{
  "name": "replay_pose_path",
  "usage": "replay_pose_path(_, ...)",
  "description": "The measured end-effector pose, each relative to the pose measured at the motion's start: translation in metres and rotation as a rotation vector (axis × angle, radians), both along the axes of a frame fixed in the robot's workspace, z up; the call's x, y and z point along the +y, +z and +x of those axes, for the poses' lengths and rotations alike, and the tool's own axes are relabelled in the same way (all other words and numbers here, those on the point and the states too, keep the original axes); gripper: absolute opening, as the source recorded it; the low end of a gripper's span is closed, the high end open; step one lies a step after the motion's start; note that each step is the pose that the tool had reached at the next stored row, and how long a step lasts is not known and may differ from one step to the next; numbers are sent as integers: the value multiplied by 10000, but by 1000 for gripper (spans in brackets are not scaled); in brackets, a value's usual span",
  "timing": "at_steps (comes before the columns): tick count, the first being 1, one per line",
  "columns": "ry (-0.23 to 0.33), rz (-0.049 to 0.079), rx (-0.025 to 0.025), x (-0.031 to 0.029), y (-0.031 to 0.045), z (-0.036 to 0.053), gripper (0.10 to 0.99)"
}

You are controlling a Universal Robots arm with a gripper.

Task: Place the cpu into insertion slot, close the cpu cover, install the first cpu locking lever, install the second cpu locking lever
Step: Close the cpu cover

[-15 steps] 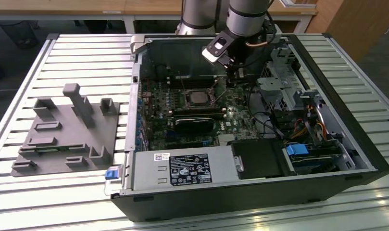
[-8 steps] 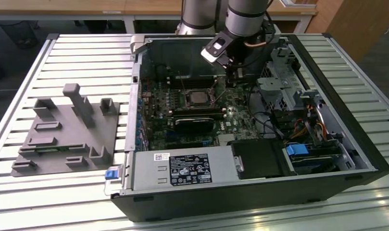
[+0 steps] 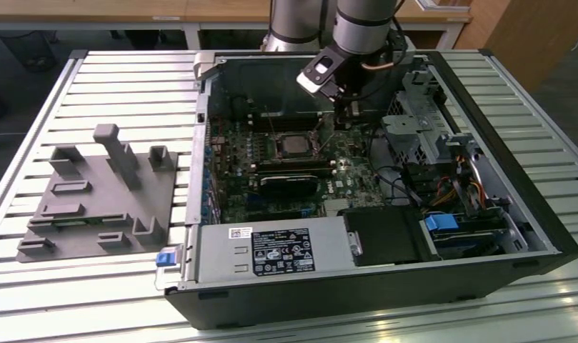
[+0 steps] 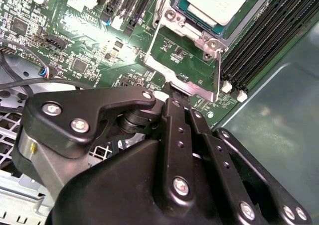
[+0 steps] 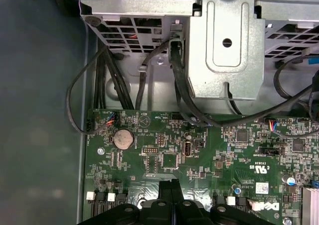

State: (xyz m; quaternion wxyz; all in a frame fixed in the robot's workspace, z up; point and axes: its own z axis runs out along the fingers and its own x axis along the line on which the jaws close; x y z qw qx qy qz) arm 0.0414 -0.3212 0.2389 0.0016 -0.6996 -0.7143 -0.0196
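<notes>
The cpu [image 4: 219, 1] has a dull silver top and lies flat in its socket on the green motherboard [image 5: 164, 155]; the exterior view shows the cpu [image 3: 294, 146] mid-board inside the open case. The cpu cover [image 4: 187, 31], a silvery frame, stands open beside it, with a thin lever wire [image 4: 156, 33] along one side. My gripper [image 4: 172, 96] is shut, its black fingertips together and touching the metal tab at the cover's end. In the first wrist view the gripper [image 5: 171, 184] sits low over the board. In the exterior view the gripper [image 3: 342, 121] hangs just off the socket toward the exterior view's right.
A black finned block [image 3: 289, 182] sits near the socket. A silver drive cage [image 3: 422, 136] with cables [image 5: 179, 90] stands at the exterior view's right. Memory slots [image 4: 269, 41] run beside the socket. A power supply [image 3: 260, 250] is in front, and a grey fixture [image 3: 98, 193] lies outside the case.
</notes>
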Motion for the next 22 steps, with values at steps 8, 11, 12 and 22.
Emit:
replay_pose_path(8,-1,16,0,0,-2,-35,125)
replay_pose_path(11,1,23,0,0,-1,-71,125)
replay_pose_path(12,0,23,1,0,-1,-85,125)
replay_pose_path(22,0,25,0,0,-2,-184,125)
